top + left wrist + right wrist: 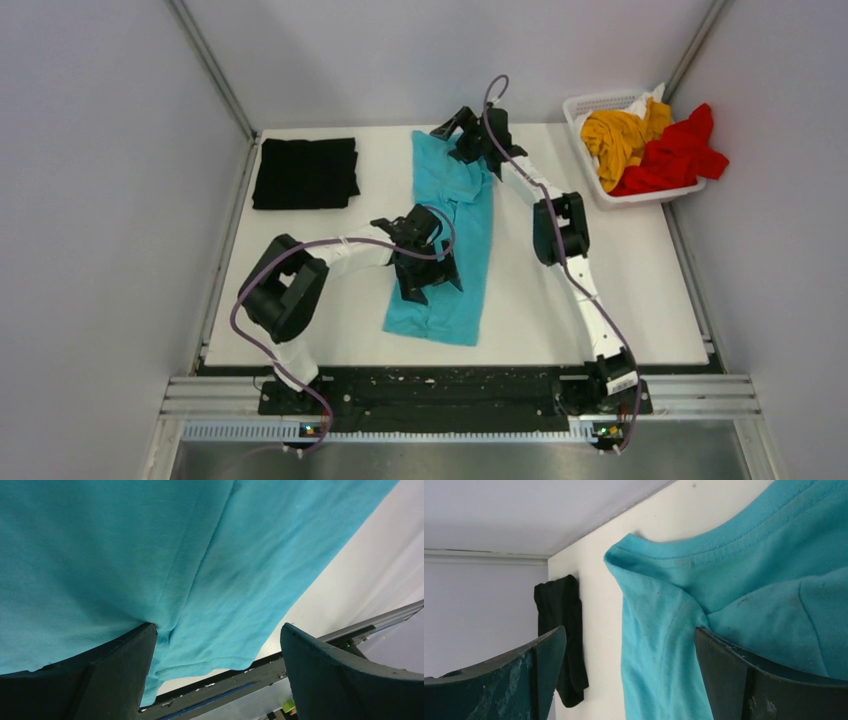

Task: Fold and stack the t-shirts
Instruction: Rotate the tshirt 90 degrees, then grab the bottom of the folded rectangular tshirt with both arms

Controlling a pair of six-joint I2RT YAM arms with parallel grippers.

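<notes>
The turquoise t-shirt [455, 245] lies as a long narrow strip down the middle of the white table [620, 290]. My left gripper [432, 283] is open low over its near half; in the left wrist view [218, 630] the left finger [115, 675] presses into the cloth [210, 565]. My right gripper [452, 135] is open at the shirt's far collar end; in the right wrist view [629, 640] the right finger [734, 675] touches the shoulder cloth [659, 645]. The black t-shirt [305, 172] lies folded at the back left and also shows in the right wrist view [561, 630]. The mustard yellow t-shirt [618, 135] and the red t-shirt [675, 155] sit crumpled in the basket.
The white lattice basket [585, 105] stands at the back right corner, partly over the table edge. Grey walls close in the table on three sides. The black rail [225, 682] runs along the near table edge, just past the shirt's hem.
</notes>
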